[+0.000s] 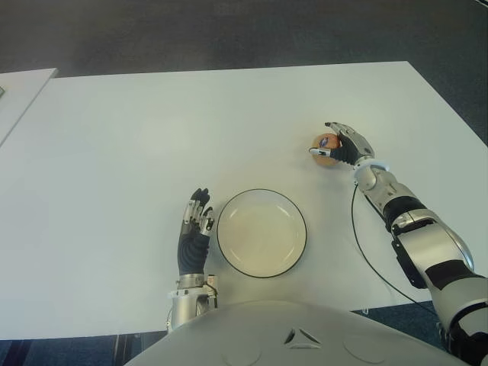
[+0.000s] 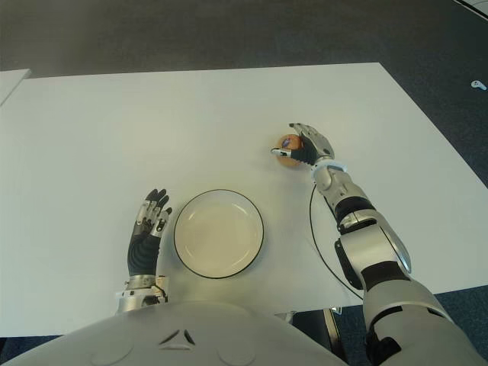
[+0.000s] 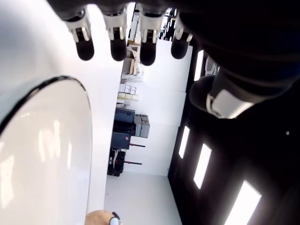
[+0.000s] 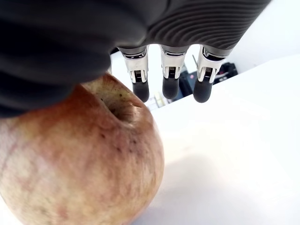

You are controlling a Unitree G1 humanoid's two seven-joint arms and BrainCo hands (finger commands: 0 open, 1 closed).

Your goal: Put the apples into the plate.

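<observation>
White counter (image 1: pixel 114 137), seen from my head cameras. A reddish-yellow apple (image 1: pixel 326 149) sits on it to the far right of the white, dark-rimmed plate (image 1: pixel 261 232), well apart from it. My right hand (image 1: pixel 341 146) is at the apple; in the right wrist view its fingers (image 4: pixel 170 77) extend straight past the fruit, not clenched around it. My left hand (image 1: pixel 194 225), fingers relaxed and holding nothing, shows just left of the plate.

Looks like a lab or office workroom: plain white surface (image 1: pixel 152 137) on dark grey carpet (image 1: pixel 229 34), a second white surface (image 1: pixel 19 88) alongside. Seen past the left hand: white walls, stacked boxes (image 3: pixel 126 89), dark equipment cases (image 3: pixel 124 133), long ceiling lights (image 3: pixel 202 164).
</observation>
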